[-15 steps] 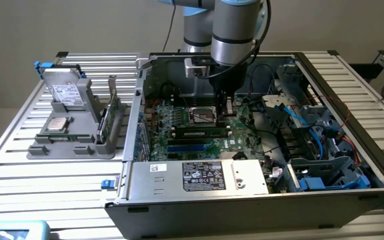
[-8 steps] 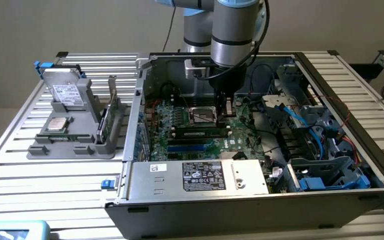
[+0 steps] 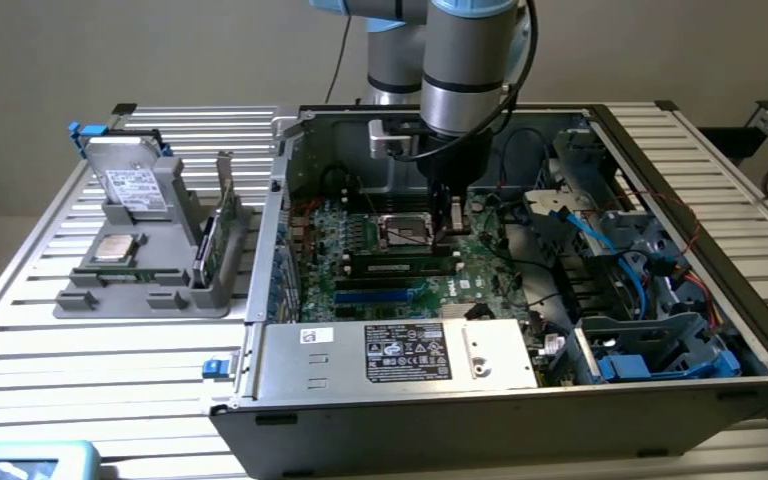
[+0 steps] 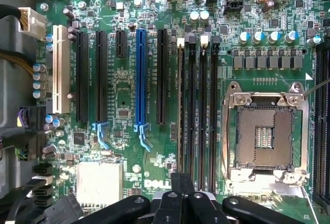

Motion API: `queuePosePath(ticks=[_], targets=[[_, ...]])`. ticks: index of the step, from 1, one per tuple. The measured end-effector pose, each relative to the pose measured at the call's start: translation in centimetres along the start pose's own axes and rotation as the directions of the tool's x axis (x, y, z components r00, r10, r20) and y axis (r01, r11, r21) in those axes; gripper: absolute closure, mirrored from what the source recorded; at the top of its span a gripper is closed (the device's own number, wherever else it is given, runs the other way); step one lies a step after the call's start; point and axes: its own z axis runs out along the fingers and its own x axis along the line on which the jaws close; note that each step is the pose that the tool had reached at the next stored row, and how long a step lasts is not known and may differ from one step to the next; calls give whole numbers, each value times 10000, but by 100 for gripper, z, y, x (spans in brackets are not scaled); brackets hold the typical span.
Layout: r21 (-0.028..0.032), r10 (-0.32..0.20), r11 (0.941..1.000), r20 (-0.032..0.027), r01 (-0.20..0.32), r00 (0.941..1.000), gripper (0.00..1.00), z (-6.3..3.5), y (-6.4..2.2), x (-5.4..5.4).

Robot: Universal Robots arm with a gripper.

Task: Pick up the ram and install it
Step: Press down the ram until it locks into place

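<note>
hand [image 3: 452, 228] is closed tight with nothing visibly between its fingers, hanging inside the open computer case [image 3: 491, 425] at the centre of the exterior view, its tip just by the right end of the ram [image 3: 392, 268]. the ram appears to stand on edge in a black memory slot [image 4: 198, 110], just below the bare cpu socket [image 3: 404, 232] in that frame; whether the hand touches it i cannot tell. judging by this, the step is seating the stick: it wants a straight downward push, kept square to the slot so both end latches catch, and kept off the socket's exposed contacts. the case also holds the green motherboard [image 3: 344, 235], a silver labelled box [image 3: 398, 350] at lower centre, and cables with a drive cage [image 3: 651, 355] at right. at left on the counter [image 3: 37, 330], a grey tray [image 3: 144, 295] carries a hard drive [image 3: 131, 185], a processor chip [image 3: 117, 248] and an upright green card [image 3: 228, 225].
</note>
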Motion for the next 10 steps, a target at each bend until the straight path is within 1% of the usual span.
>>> queuePosePath(ticks=[10], targets=[[0, 0, 10000, -12, 0, 10000, 89, 38, 1, -8]])
